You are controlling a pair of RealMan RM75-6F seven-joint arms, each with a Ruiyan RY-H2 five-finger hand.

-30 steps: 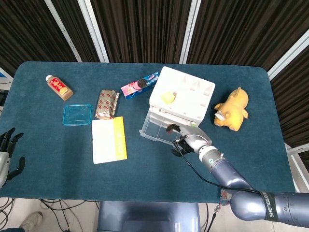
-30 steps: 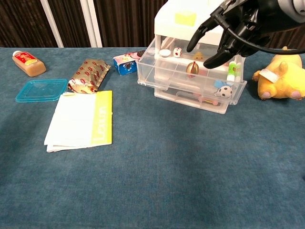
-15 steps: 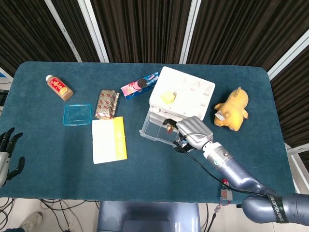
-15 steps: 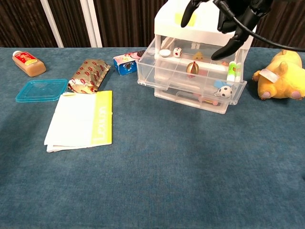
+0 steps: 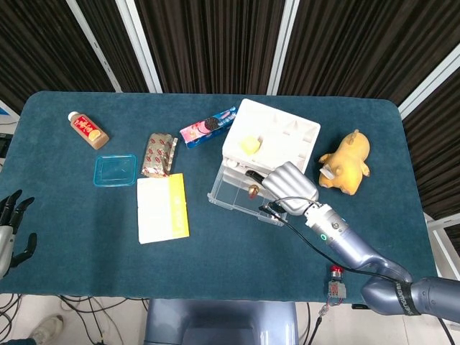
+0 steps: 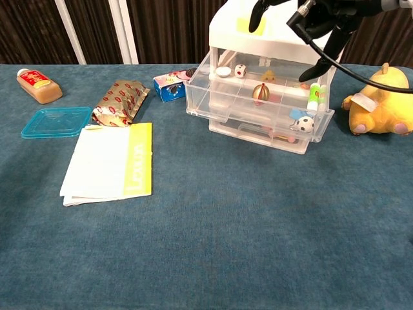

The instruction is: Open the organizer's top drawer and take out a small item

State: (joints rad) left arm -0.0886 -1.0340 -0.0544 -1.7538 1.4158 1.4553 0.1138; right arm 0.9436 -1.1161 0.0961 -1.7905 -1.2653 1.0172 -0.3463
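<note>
Right hand (image 5: 289, 185) above open top drawer (image 6: 258, 97), fingers spread, empty, partly cropped in chest view

Your clear organizer (image 6: 261, 97) has its top drawer (image 6: 258, 103) pulled open, a gold egg (image 6: 259, 93) upright inside.

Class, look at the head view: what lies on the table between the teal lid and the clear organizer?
Head view: the patterned snack packet and the white-and-yellow booklet lie between teal lid and organizer.

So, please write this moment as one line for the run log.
top drawer: open | right hand: above drawer, holds nothing | left hand: idle at table edge
</note>
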